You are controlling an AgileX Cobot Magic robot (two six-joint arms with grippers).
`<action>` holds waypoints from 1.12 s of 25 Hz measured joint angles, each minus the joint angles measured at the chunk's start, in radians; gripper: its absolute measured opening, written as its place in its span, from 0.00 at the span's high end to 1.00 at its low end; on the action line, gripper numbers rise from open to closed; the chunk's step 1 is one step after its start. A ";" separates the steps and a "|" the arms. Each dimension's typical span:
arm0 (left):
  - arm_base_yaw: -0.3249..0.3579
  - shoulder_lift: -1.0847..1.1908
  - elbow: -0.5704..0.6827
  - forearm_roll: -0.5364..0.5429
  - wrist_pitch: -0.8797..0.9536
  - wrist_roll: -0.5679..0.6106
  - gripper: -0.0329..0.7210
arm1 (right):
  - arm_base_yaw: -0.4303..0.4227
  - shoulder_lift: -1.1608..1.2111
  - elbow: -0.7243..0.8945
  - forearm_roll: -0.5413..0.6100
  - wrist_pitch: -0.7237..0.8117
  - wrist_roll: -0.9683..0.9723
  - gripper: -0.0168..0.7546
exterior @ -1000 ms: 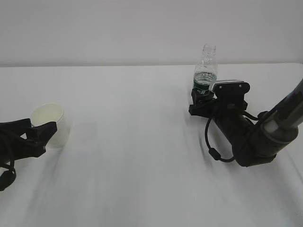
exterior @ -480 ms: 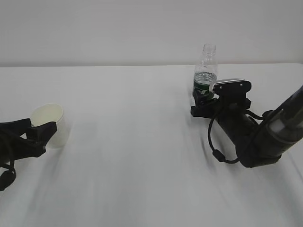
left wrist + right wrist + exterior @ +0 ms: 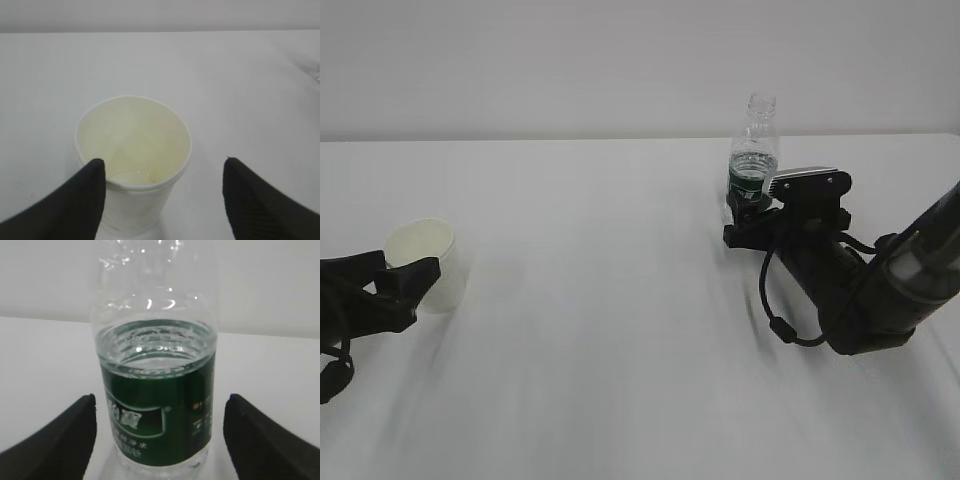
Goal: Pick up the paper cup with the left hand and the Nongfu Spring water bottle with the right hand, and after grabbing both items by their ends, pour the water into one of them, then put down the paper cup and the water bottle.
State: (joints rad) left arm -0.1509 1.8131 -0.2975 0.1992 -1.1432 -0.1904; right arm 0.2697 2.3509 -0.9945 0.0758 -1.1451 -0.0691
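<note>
Left pincer is spread wide, nothing held. Cup sits between its fingers but off-centre: the left-hand fingertip in the wrist view is right at the wall, maybe touching, the other well clear. Cup is upright on the surface, near-left in the exterior view, axis vertical, mouth up. A little clear liquid seems to sit at the bottom; hard to be sure.

Right pincer is also spread, not pinching. Bottle stands upright between the fingers, roughly centred, gaps on both sides. Fingers sit at label height. Water level is just above the label. No cap visible.

Key relation, my read: both objects are already inside their pincers, straight ahead of each wrist, long axes vertical and crossing the closing line. The right arm needs to back away, leaving the bottle standing; left may need a small sideways shift to centre the cup first, else it may get pushed or tipped.

Count: one cup, one bottle, two arms. Cup and bottle are well apart, cup on the left arm's side, bottle far-right.
</note>
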 joint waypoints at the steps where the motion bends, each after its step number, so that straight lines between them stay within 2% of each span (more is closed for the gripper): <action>1: 0.000 0.000 0.000 0.000 0.000 0.000 0.26 | 0.000 0.000 0.000 0.002 0.000 0.000 0.22; 8: 0.000 0.000 0.000 0.000 0.000 0.000 0.26 | 0.000 0.000 0.004 -0.004 0.000 0.000 0.32; 16: 0.000 0.000 0.000 0.000 0.000 0.000 0.26 | -0.001 -0.009 0.043 -0.002 0.000 -0.001 0.33; 22: 0.000 0.000 0.000 0.000 -0.001 0.000 0.26 | -0.010 -0.079 0.046 0.090 -0.002 -0.036 0.33; 28: 0.000 0.000 0.000 0.000 -0.001 0.000 0.26 | -0.046 -0.079 0.038 0.051 -0.002 -0.067 0.33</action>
State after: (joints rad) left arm -0.1509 1.8131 -0.2975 0.1992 -1.1439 -0.1904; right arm 0.2238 2.2717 -0.9567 0.1271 -1.1468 -0.1358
